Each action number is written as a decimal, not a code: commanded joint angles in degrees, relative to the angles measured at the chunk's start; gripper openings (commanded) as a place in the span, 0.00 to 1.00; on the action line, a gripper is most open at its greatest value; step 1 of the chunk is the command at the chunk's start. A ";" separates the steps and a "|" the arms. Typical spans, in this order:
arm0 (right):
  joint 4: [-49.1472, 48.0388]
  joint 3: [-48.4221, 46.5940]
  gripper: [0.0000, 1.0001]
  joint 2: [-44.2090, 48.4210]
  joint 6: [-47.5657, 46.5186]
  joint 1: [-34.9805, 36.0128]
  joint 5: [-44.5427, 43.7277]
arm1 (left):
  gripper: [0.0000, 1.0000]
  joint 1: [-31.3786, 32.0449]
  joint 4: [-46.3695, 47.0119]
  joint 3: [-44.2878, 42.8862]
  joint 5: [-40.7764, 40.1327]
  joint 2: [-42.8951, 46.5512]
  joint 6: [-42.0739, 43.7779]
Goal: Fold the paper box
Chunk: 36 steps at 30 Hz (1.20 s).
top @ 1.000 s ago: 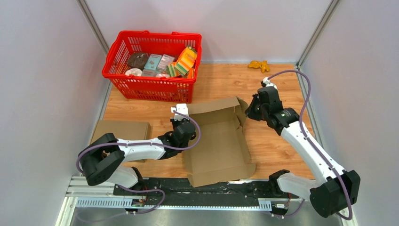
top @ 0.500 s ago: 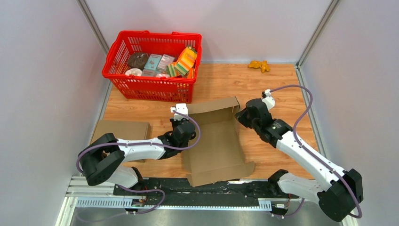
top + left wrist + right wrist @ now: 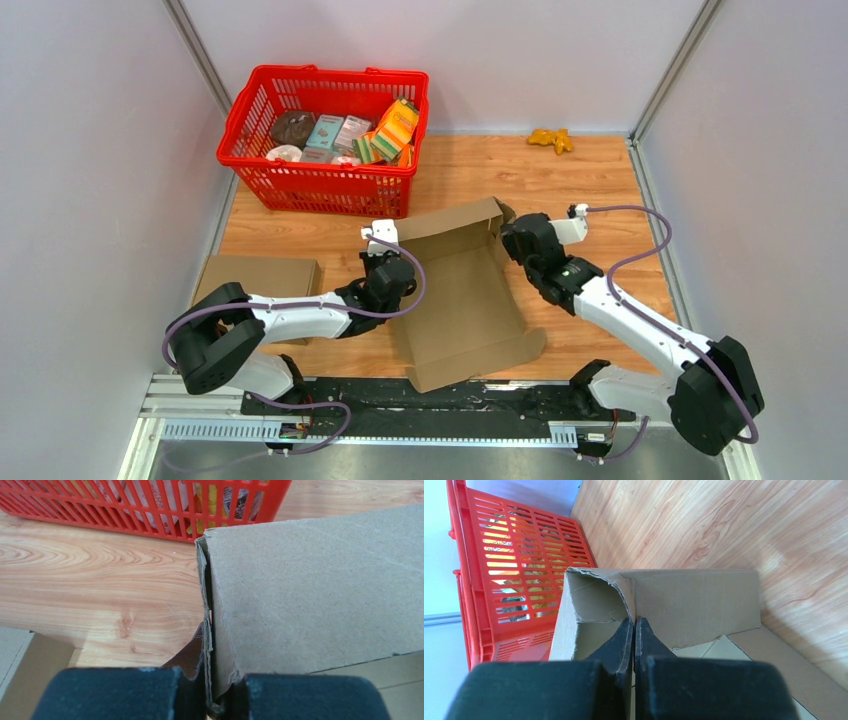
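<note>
The paper box (image 3: 460, 300) is a brown cardboard tray lying open at mid-table, its back wall raised. My left gripper (image 3: 402, 262) is shut on the box's left wall near the back-left corner. In the left wrist view the wall's torn edge (image 3: 206, 630) runs down between the dark fingers (image 3: 115, 695). My right gripper (image 3: 507, 232) is shut with the box's wall between its fingers. Its tips (image 3: 634, 622) are at the box's back-right corner (image 3: 624, 595), where a side flap folds in.
A red basket (image 3: 320, 190) of groceries stands at the back left, just beyond the box. A flat piece of cardboard (image 3: 260, 275) lies at the left edge under the left arm. A small yellow object (image 3: 550, 140) sits at the back right. Grey walls enclose the table.
The right arm has swung left and lower, keeping its shut gripper on the box's back-right corner. The right side wall has tipped inward and the box shifted slightly. The left gripper has kept its hold.
</note>
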State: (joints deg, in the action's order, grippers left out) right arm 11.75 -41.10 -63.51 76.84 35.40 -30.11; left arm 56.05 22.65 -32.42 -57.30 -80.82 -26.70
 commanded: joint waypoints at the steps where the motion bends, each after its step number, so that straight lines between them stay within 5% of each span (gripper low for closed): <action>1: 0.89 -7.57 0.00 -3.28 8.58 3.88 0.05 | 0.00 0.37 -0.07 -0.80 4.30 -0.04 -1.34; 10: 3.29 -9.08 0.01 -6.02 14.58 4.59 0.31 | 0.00 0.37 -0.15 -0.80 4.56 -0.04 -1.34; 13: 4.68 -10.23 0.11 -6.02 4.93 4.51 0.14 | 0.00 0.37 -0.33 -0.80 4.56 0.04 -1.25; 18: 3.73 -5.76 0.51 0.02 -26.65 3.71 4.78 | 0.00 0.37 0.11 -0.18 4.56 0.75 -1.60; 23: 6.60 -1.08 0.78 11.72 -49.12 0.99 14.08 | 0.00 0.37 0.37 -0.27 4.56 0.48 -1.34; 27: 15.13 -4.42 0.84 19.45 -58.81 -4.62 12.17 | 0.00 0.37 0.20 -0.62 4.39 -0.04 -1.25; 29: 16.90 -5.30 0.91 19.91 -61.71 -13.74 15.49 | 0.00 0.37 0.11 -0.62 4.39 -0.04 -1.25; 31: 18.21 -6.27 0.92 16.59 -63.91 -24.08 18.32 | 0.00 0.29 0.11 -0.71 4.21 -0.04 -1.34; 36: 17.43 -8.37 0.94 1.23 -72.98 -32.23 26.59 | 0.00 0.37 0.20 -0.45 4.56 0.22 -1.34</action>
State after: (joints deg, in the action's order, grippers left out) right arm 26.28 -47.48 -51.42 14.22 6.39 -12.16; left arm 55.86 23.16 -32.42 -55.79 -80.79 -26.92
